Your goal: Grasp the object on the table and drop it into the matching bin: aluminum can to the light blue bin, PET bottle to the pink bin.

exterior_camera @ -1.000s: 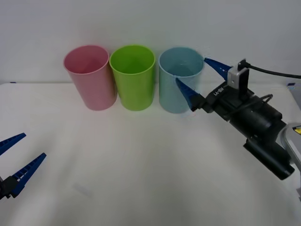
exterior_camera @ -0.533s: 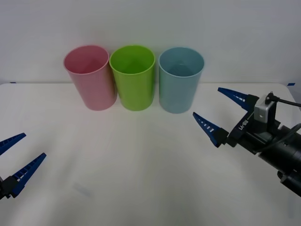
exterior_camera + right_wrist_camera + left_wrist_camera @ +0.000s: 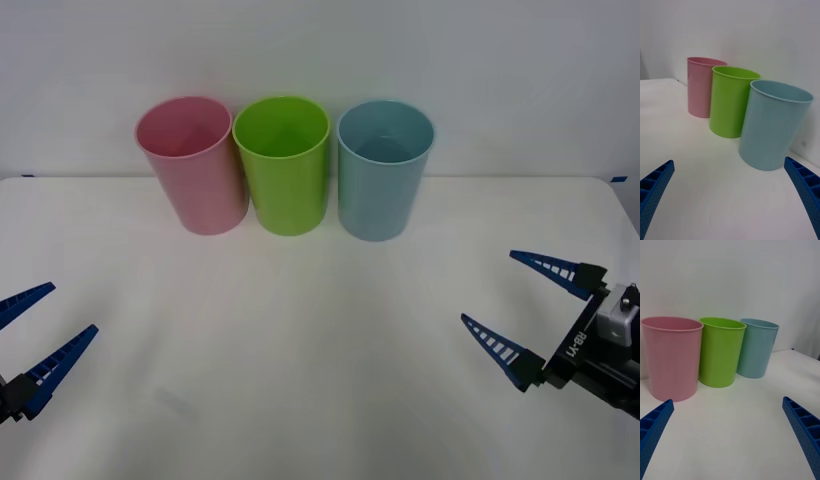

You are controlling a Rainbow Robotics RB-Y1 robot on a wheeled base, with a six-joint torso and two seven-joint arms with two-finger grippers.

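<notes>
**Hands spread above a white worktop, three bins in a row**

Worktop (image 3: 300, 380) of flat, matte white runs wide across the front view, meeting a pale wall at the back. Along that far edge stand three tall plastic bins, tapered like cups with round rims, set upright side by side and almost touching: the pink bin (image 3: 192, 163) on the left, a lime green bin (image 3: 284, 163) in the middle, the light blue bin (image 3: 381, 167) on the right. Their walls look smooth and slightly glossy. The aluminum can cannot be seen on the worktop; whether it lies inside the light blue bin cannot be told.

At the lower right, the right hand (image 3: 528, 308) hangs over the worktop, well apart from the bins, its two blue ribbed fingers (image 3: 492, 346) spread wide, holding and touching nothing. At the lower left edge, the left hand (image 3: 35, 325) waits well above the surface, its pointed blue fingers likewise parted and bare. Both wrist views look across the white surface toward the three bins.
</notes>
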